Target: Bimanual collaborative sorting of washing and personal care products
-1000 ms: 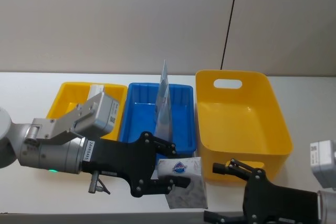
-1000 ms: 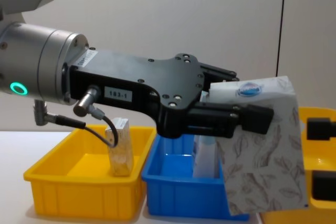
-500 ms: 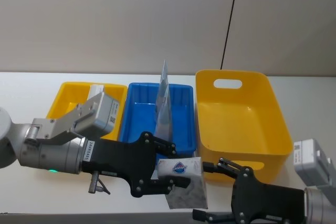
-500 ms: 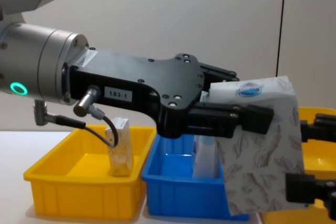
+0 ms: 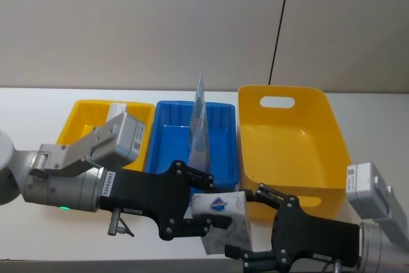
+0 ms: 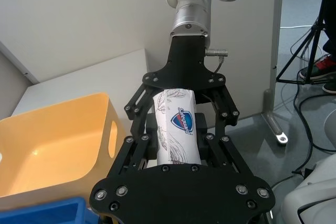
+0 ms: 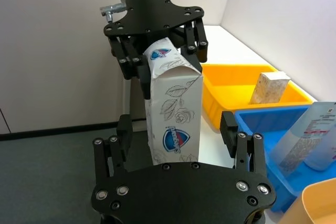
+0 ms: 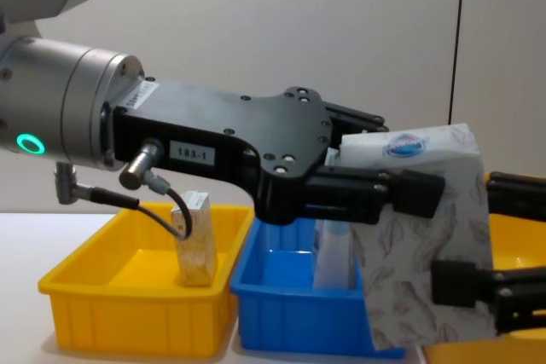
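- Right gripper [image 5: 248, 223] has slid in from your right over the last second. Its spread fingers now flank the lower part of the leaf-pattern pack [image 5: 225, 233].
- Your left gripper [image 5: 216, 206] is clenched on that pack's top, holding it in the air just in front of the blue bin [image 5: 171, 148].
- Two pale-blue pouches [image 5: 199, 129] stand in the blue bin, and a block pack [image 5: 117, 111] stands in the small yellow bin [image 5: 80, 123].

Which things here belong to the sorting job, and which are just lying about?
Job: leaf-pattern pack in left gripper, right gripper open around it; pale-blue pouches; beige pack; yellow tray, blue bin, yellow basket.
Not job: black wall seam; table.
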Motion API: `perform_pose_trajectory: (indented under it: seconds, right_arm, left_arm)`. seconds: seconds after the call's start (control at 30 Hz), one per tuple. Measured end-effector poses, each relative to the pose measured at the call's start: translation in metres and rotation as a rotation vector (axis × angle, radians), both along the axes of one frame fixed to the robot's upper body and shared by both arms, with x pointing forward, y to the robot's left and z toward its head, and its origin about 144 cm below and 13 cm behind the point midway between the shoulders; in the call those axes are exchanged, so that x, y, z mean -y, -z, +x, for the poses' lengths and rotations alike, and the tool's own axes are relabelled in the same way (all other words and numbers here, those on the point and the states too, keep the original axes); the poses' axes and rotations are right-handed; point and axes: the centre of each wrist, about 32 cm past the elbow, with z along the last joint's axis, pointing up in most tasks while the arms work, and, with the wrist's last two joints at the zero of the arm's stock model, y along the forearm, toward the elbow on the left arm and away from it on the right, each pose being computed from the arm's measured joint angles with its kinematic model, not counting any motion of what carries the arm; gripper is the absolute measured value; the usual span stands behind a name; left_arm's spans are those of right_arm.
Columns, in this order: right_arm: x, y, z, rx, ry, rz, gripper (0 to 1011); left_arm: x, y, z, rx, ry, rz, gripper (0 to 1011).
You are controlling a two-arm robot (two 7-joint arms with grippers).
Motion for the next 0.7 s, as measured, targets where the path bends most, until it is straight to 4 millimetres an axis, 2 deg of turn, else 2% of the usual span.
perform_pose_trajectory:
  seconds: [0.37, 0.47, 0.7]
  right_arm:
    - [-0.0033, -0.0002, 0.0023, -0.006, -0.004, -0.006, 1003]
    - [-0.0036, -0.0003, 0.0026, -0.008, -0.005, -0.008, 977]
    - [-0.0046, -0.0002, 0.003, -0.012, -0.007, -0.011, 791]
  left_arm:
    - [0.0, 0.0, 0.0, 0.0, 0.0, 0.0, 363]
    - [0.0, 0.0, 0.0, 0.0, 0.0, 0.0, 363]
    - [0.0, 0.0, 0.0, 0.0, 0.0, 0.0, 364]
